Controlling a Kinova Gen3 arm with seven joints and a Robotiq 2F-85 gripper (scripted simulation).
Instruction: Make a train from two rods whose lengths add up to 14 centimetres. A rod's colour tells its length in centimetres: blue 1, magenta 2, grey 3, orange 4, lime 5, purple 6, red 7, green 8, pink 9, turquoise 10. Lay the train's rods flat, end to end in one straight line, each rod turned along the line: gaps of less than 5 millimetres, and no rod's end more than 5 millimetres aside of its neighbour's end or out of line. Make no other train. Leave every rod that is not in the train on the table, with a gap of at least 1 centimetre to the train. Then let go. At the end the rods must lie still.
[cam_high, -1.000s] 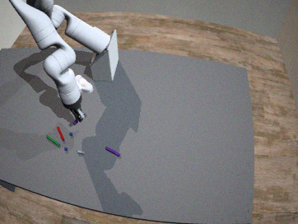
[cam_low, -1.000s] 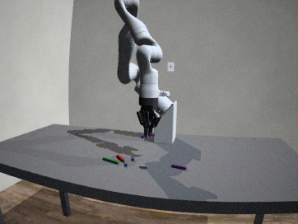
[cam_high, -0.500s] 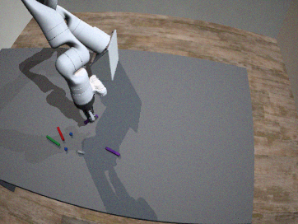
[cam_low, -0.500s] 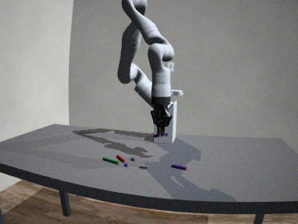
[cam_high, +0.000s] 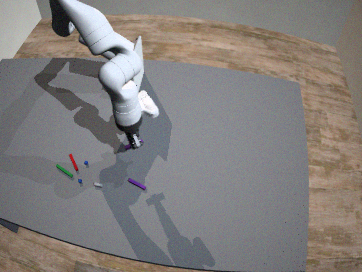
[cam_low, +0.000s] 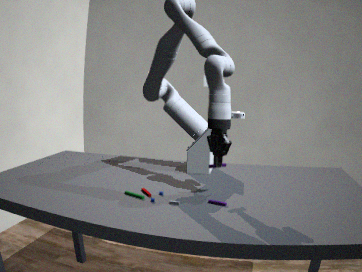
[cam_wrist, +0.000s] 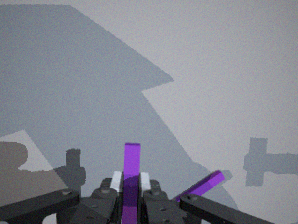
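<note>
My gripper (cam_high: 135, 143) (cam_low: 218, 154) (cam_wrist: 130, 185) is shut on a purple rod (cam_high: 129, 147) (cam_low: 223, 164) (cam_wrist: 132, 162) and holds it above the grey table (cam_high: 240, 150) (cam_low: 310, 200). A second purple rod (cam_high: 136, 184) (cam_low: 217, 202) (cam_wrist: 202, 186) lies flat on the table in front of it. A green rod (cam_high: 64, 170) (cam_low: 134, 195) and a red rod (cam_high: 73, 162) (cam_low: 146, 192) lie close together at the left. Two small blue rods (cam_high: 86, 163) (cam_high: 80, 181) (cam_low: 161, 193) (cam_low: 152, 200) and a short grey rod (cam_high: 98, 184) (cam_low: 174, 202) lie near them.
An upright pale slab (cam_high: 139, 60) (cam_low: 197, 157) stands on the table behind the gripper, by the arm's base. The table's edges meet a wooden floor (cam_high: 330, 125) at the right and front.
</note>
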